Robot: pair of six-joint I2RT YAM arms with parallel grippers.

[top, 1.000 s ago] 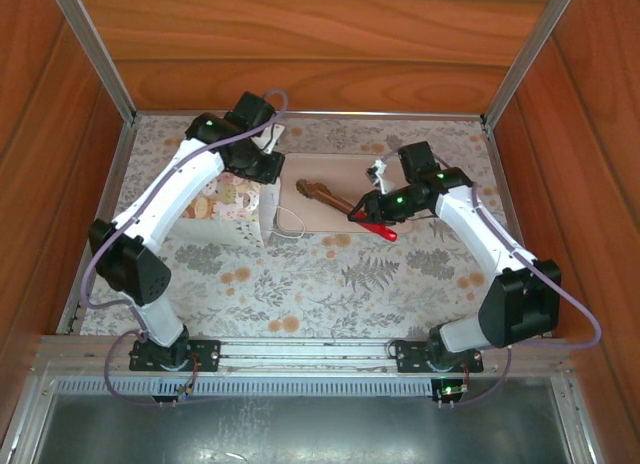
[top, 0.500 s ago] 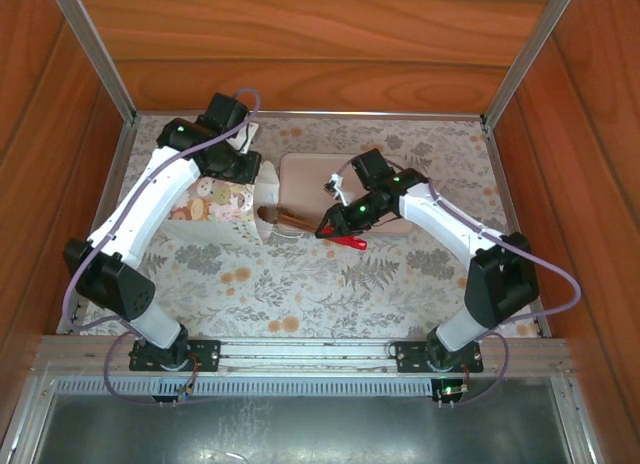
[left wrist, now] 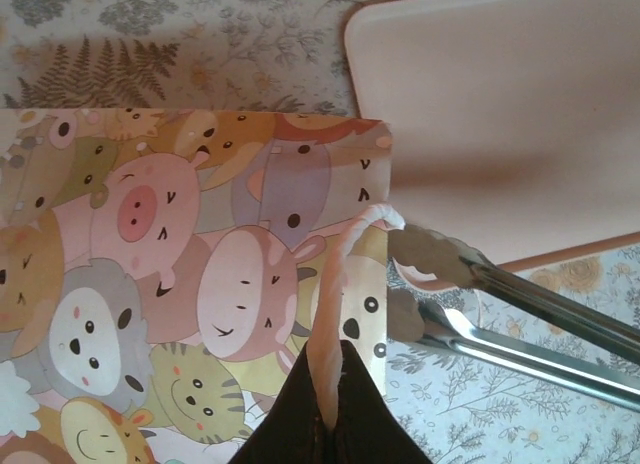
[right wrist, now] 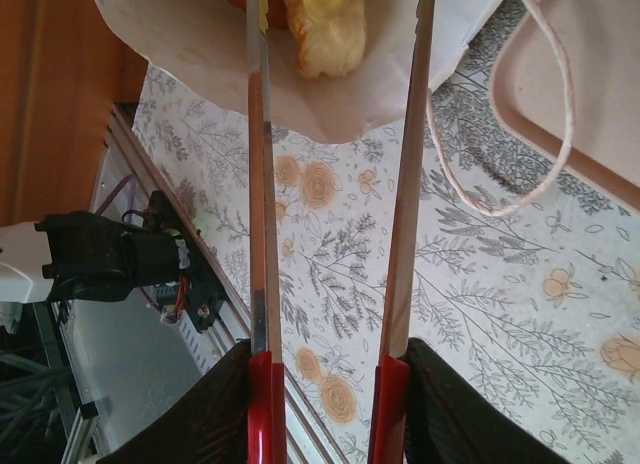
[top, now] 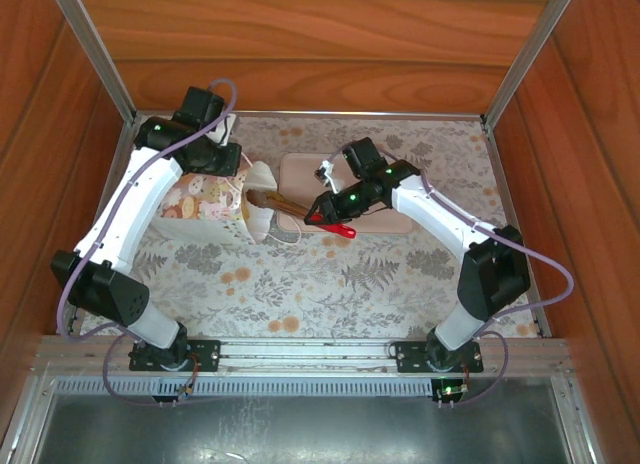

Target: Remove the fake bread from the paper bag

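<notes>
Pinching the white cord handle (left wrist: 345,274), the left gripper (left wrist: 326,384) clamps tight; the right gripper (right wrist: 330,404) squeezes red-handled metal tongs (right wrist: 259,234), golden-brown toy bread (right wrist: 325,24) between their arms inside the cartoon-printed paper bag (left wrist: 180,284).

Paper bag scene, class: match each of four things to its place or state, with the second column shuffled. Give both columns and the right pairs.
Things
1. tongs
2. cord handle
3. fake bread
4. tray

Places or states
A. pinched in the shut left gripper
B. inside the open mouth of the paper bag
C. gripped by their red handles in the right gripper
D. lying flat on the table, next to the bag

Pairs: 1-C, 2-A, 3-B, 4-D
</notes>
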